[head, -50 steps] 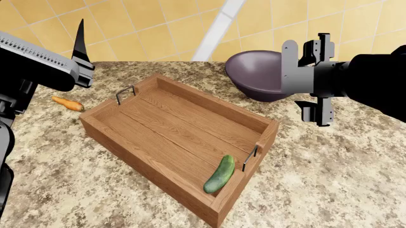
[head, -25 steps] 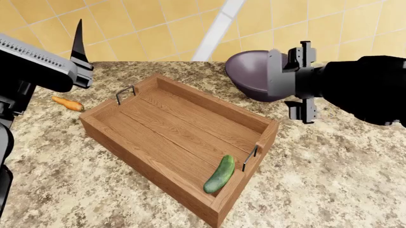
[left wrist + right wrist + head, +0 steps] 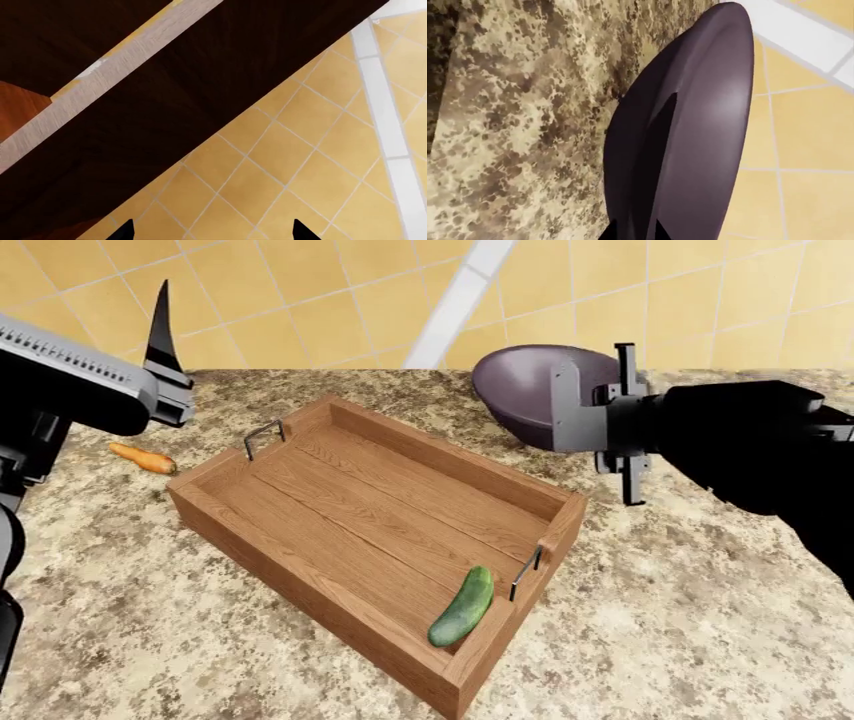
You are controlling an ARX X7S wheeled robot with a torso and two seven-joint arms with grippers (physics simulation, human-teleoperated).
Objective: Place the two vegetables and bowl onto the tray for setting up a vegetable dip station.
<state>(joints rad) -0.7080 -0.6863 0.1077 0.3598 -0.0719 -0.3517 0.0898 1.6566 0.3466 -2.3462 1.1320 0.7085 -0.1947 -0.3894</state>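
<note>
the counter [image 3: 694,620], speckled beige stone, is filling most of the head view, with a yellow tiled wall [image 3: 334,290] running behind it.

the tray [image 3: 227,525] is sitting diagonally mid-counter, one metal handle at its far-left short end, the other at the near-right end.

the bowl [image 3: 514,390] is resting on the counter just past the tray's far-right corner, outside the tray. the right gripper [image 3: 625,425] is sitting right at the bowl's near-right rim; the gripper body is covering that part of the bowl. in the right wrist view the bowl [image 3: 694,135] is filling the middle of the picture edge-on, very close to the camera, with two dark finger tips just showing at the picture's edge against it. cannot tell whether those fingers are open or clamping the rim.

the cucumber [image 3: 462,606] is lying inside the tray at the near-right end, just beside that handle, well apart from both grippers.

the carrot [image 3: 143,457] is lying on the counter to the left of the tray, outside it, below and near the left arm.

the left gripper [image 3: 210,231] is raised off the counter and pointing up at the wall; its two finger tips are standing apart with only tile between them, so it is open and holding nothing. the head view shows only one dark finger.
</note>
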